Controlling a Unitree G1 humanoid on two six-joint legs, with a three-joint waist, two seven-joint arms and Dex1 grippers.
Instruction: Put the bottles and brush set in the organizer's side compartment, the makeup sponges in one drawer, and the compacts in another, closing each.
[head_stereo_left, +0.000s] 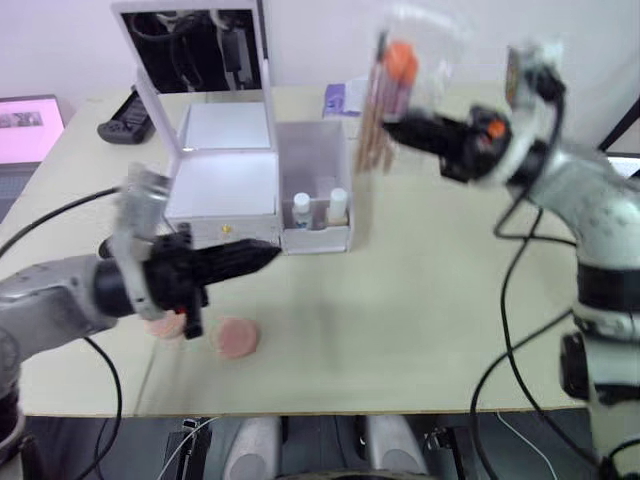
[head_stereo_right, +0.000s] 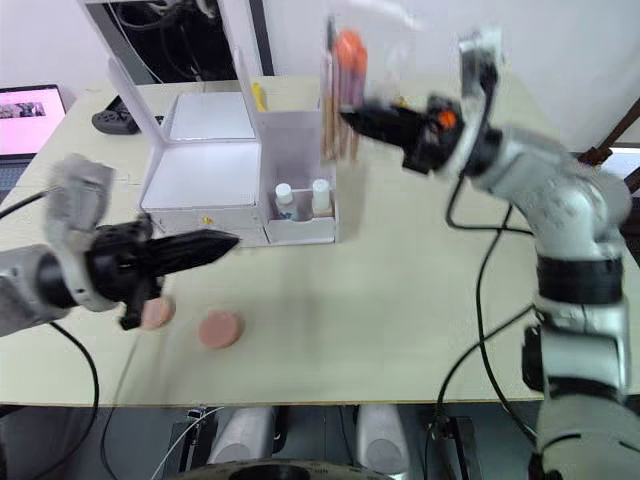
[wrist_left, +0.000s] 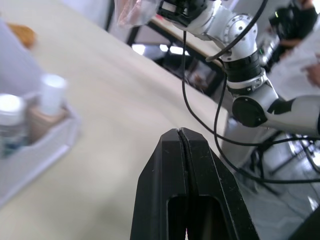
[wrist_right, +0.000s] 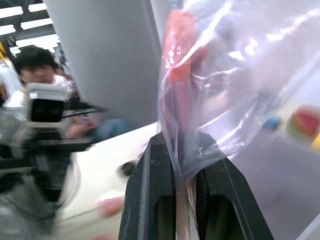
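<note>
Even, bright indoor light is falling on the pale table, casting only faint, soft shadows. Motion blur is smearing the left gripper and its arm at the left of the head views, and the brush set at the upper middle. In the right wrist view, glare is streaking the clear bag, and the background is blurring.

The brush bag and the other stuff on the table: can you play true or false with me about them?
1. The right claw holds the brush set up in the air. True.
2. Both bottles stand in the side compartment. True.
3. The makeup sponges are inside a drawer. False: they lie on the table.
4. The left claw grips a sponge. False: it is shut on nothing.
5. The organizer has its lid down. False: the mirror lid stands up.
</note>
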